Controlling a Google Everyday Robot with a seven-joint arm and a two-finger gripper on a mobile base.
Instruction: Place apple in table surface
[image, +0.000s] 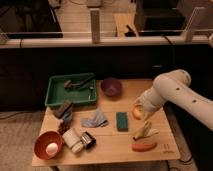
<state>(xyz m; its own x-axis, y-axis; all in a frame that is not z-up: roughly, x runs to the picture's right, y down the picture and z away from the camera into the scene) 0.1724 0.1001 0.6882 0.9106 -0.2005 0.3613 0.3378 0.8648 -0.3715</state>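
The apple is a small yellow-orange round fruit held at the tip of my gripper. The gripper is shut on it, well above the right part of the table surface, a light tan wooden top. The white arm reaches in from the right edge and bends down to the gripper. The apple hangs just right of the green sponge and above a yellowish banana-like item.
An orange-red sausage-shaped item lies near the front right edge. A purple bowl and a green tray stand at the back. A blue cloth, a white can and a red bowl with a white ball are on the left.
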